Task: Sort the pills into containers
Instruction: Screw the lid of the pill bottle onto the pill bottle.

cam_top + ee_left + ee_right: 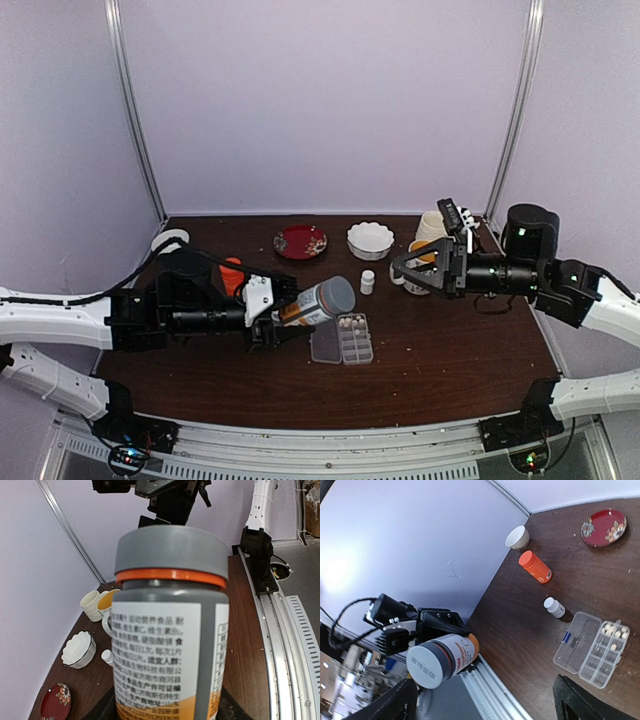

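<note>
My left gripper (287, 313) is shut on a large bottle (322, 299) with a grey cap, an orange body and a white label, held tilted above the table, cap toward the right arm. The bottle fills the left wrist view (170, 625). It also shows in the right wrist view (442, 657). The clear pill box (355, 340) lies open below the bottle, lid (326, 343) folded left. A few whitish pills (614, 630) lie in its end cells. My right gripper (399, 270) is open and empty, facing the cap from the right, above the table.
A small white bottle (367, 282) stands behind the pill box. An orange bottle (232, 275) stands at the left. A red plate (300, 241) and white scalloped bowl (370, 240) sit at the back. Mugs (431, 228) stand behind my right gripper.
</note>
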{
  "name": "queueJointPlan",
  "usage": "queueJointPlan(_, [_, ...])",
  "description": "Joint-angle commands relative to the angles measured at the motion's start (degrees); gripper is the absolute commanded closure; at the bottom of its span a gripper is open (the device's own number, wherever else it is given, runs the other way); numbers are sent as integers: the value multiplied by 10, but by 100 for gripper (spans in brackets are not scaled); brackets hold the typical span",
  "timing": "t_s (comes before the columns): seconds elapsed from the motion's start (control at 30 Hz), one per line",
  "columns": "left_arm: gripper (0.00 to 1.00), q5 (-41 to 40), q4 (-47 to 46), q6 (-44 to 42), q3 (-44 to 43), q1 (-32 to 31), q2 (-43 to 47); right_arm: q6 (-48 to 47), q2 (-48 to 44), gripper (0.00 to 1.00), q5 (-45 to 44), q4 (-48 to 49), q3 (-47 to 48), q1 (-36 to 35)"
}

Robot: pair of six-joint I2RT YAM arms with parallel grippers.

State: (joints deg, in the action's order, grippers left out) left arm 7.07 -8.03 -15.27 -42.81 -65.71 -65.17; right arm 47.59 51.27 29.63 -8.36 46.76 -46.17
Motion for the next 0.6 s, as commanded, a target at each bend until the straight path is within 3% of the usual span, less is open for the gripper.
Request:
queueJointPlan(0.0, [100, 37, -61, 41, 4, 1, 7, -158, 17, 5, 1, -49, 48, -22])
queueJointPlan(0.27, [100, 77, -81, 112, 13, 1, 18, -235, 61, 9, -135, -105, 87, -112])
queueJointPlan(0.57, [100, 93, -89, 151, 29, 1, 28, -227, 66, 10, -167, -88, 89, -147])
